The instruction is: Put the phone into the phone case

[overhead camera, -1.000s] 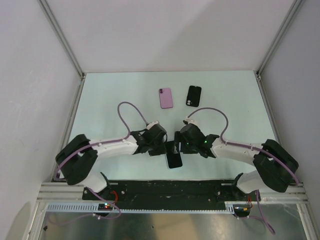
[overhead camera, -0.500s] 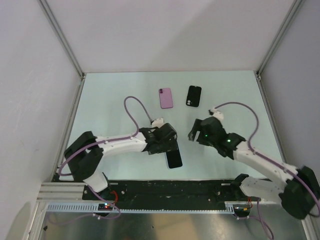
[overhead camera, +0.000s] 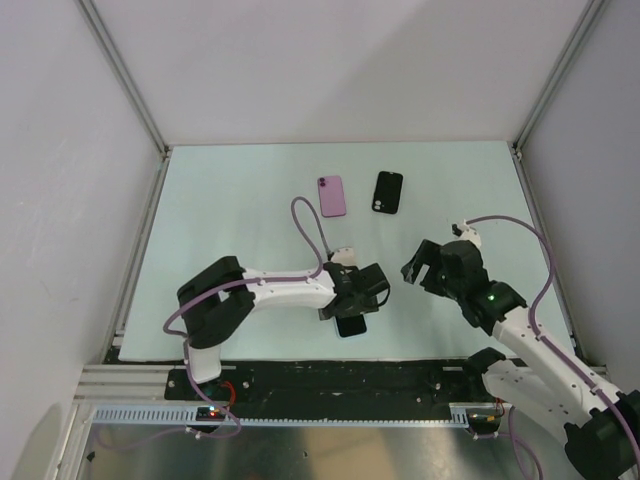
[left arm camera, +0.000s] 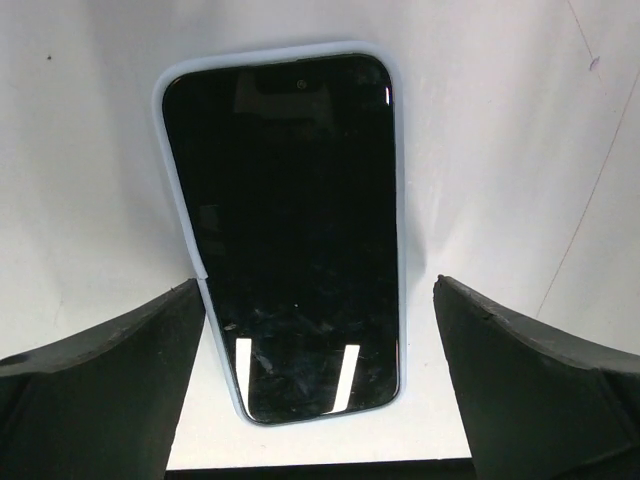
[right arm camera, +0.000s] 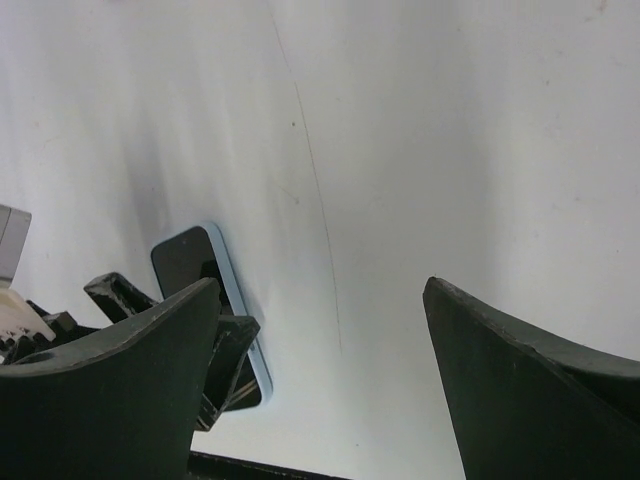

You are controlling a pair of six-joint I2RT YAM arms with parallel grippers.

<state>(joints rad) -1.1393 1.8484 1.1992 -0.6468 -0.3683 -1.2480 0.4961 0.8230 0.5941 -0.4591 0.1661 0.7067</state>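
The phone (left arm camera: 290, 230) lies flat and screen up inside a light blue phone case (left arm camera: 400, 250) on the white table, near the front edge (overhead camera: 350, 325). My left gripper (left arm camera: 318, 283) hovers over its near end, open, one finger on each side and neither touching it; from above the left gripper (overhead camera: 350, 305) hides part of the phone. My right gripper (overhead camera: 412, 268) is open and empty, off to the right of the phone. The right wrist view shows the phone (right arm camera: 185, 262) at lower left, behind the left finger (right arm camera: 150, 360).
A pink phone-shaped item (overhead camera: 332, 196) and a black one (overhead camera: 388, 191) lie side by side at the back middle of the table. The black front rail (overhead camera: 330, 375) runs just below the cased phone. Metal frame posts line both side walls.
Both grippers have opened. The right arm has drawn away to the right of the phone. The left gripper has shifted right and now stands over the phone, which stays on the table.
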